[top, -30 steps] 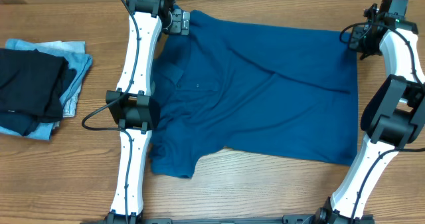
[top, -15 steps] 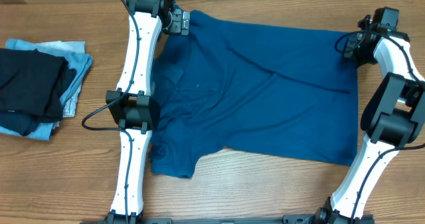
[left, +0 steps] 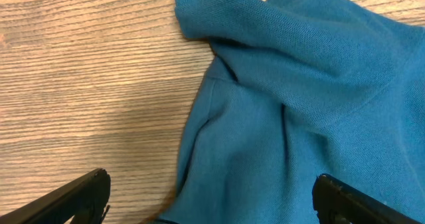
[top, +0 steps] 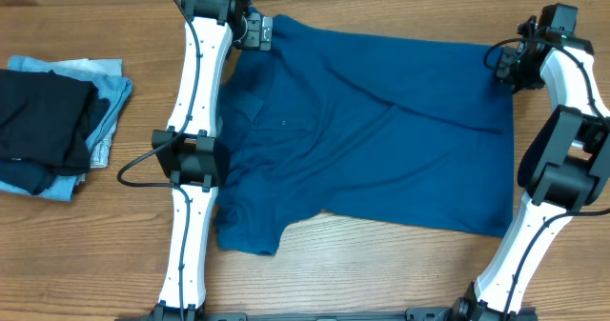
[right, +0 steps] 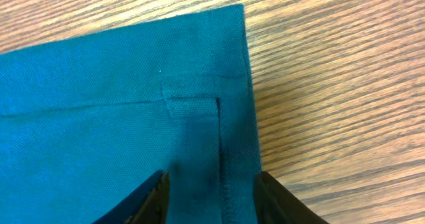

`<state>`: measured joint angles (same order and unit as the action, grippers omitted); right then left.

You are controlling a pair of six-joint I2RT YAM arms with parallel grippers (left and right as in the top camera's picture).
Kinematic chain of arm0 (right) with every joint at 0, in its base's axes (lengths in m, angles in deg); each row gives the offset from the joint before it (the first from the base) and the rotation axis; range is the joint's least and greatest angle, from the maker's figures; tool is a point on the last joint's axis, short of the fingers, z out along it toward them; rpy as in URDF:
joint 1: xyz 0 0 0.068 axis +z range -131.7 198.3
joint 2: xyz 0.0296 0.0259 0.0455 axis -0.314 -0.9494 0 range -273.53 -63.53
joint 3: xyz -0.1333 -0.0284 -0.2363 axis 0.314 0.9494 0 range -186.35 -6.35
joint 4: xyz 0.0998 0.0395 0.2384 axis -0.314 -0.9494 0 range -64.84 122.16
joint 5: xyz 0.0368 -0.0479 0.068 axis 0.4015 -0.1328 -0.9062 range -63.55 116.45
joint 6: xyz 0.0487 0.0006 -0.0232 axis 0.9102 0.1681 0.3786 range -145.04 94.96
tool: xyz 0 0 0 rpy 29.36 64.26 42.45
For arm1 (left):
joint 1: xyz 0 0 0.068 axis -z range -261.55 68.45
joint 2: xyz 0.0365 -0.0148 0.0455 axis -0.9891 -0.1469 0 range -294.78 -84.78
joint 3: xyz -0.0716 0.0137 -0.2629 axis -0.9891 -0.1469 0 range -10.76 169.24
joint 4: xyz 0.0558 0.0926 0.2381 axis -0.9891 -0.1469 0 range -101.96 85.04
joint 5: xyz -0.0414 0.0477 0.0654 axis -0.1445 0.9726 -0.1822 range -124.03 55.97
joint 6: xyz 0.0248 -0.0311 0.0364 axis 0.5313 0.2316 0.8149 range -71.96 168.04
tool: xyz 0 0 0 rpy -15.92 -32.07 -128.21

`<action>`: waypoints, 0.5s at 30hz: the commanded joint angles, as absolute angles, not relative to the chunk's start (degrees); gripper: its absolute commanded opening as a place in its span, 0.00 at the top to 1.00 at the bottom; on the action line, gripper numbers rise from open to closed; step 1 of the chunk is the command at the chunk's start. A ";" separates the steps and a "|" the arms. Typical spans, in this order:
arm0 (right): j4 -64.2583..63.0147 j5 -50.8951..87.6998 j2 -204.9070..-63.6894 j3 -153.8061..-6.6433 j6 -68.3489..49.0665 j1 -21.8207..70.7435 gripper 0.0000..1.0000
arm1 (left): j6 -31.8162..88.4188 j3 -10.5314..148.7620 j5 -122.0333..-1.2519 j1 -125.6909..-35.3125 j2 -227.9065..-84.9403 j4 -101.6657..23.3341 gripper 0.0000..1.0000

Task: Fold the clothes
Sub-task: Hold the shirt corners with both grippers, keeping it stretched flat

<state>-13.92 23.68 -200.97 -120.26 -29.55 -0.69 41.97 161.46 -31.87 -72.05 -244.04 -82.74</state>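
While the shirt [top: 381, 130] lies spread along the far edge of the table [top: 381, 273], my right pincer [right: 212, 181] stands open astride its far-right hem corner, gripping nothing. My left pincer [left: 211, 181] gapes wide and empty over the far-left sleeve. Recommendation: bite past the seam before lifting.

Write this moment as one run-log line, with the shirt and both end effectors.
shirt: spread out, unfolded | left end effector: open, over shirt edge | right end effector: open, over hem corner
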 commanded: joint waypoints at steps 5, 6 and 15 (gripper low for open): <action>-12.04 20.12 -201.24 -116.32 -29.33 -0.40 0.59 | 41.16 161.55 -32.55 -72.38 -244.10 -82.72 0.00; -12.09 20.12 -201.24 -116.21 -29.33 -0.40 0.59 | 41.19 161.55 -32.55 -72.38 -244.10 -82.72 0.00; -12.15 20.36 -201.17 -117.46 -29.33 -0.40 0.94 | 41.16 161.55 -32.55 -72.38 -244.10 -82.72 0.00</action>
